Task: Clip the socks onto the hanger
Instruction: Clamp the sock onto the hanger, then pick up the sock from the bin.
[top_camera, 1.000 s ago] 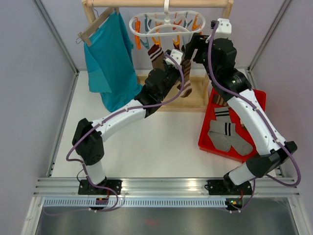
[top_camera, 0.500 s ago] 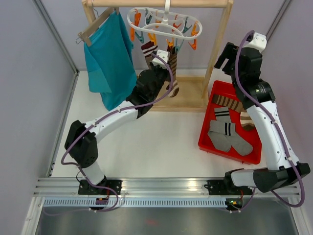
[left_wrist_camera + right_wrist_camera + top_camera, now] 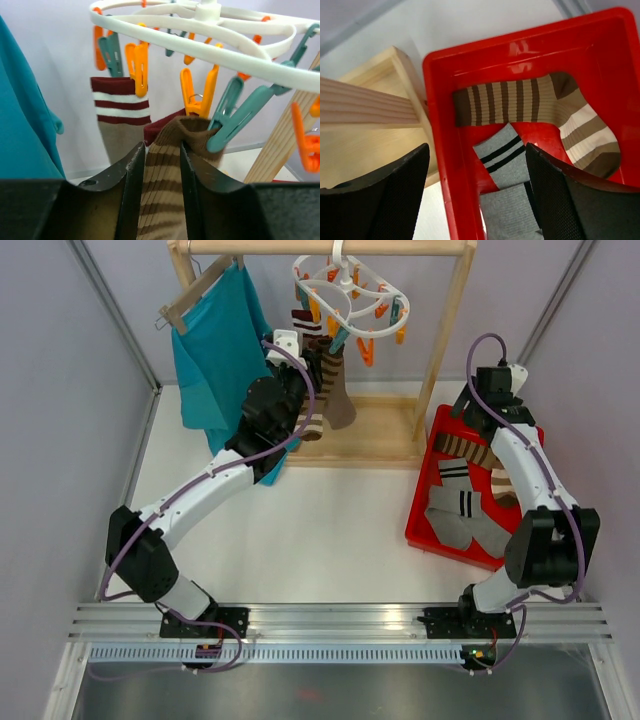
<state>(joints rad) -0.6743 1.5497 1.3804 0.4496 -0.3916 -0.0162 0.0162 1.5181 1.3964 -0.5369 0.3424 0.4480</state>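
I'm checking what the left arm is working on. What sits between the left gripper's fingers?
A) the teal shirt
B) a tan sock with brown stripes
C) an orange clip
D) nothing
B: in the left wrist view a tan sock with brown stripes runs up between the fingers of the left gripper to the clips under the white hanger.
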